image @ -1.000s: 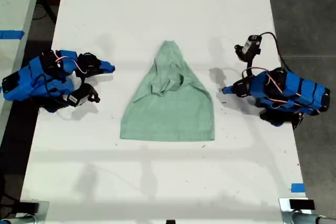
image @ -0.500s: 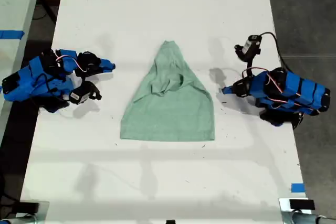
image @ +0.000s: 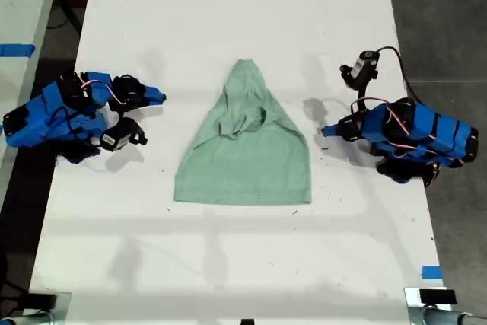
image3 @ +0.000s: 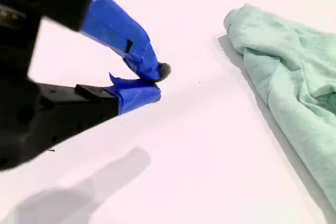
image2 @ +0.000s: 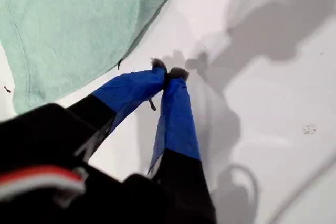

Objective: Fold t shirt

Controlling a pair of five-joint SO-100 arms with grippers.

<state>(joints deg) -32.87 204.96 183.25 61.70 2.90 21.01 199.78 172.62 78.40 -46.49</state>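
In the exterior view the shirt (image: 245, 146) lies mid-table (image: 228, 20), bunched into a rough triangle: a narrow end toward the view's top, a wide straight edge toward the bottom, so its long axis runs up and down the view. One arm rests at the view's left, the other at its right, both clear of the cloth and facing it across bare table; the right one looks slightly nearer. In the first wrist view my first gripper (image2: 168, 73) has its tips pressed together on nothing, and the shirt (image2: 73, 24) lies just ahead, apart from them. In the second wrist view my second gripper (image3: 157, 84) is nearly closed and empty, with the shirt (image3: 286, 72) well off across bare table, ribbed end nearest.
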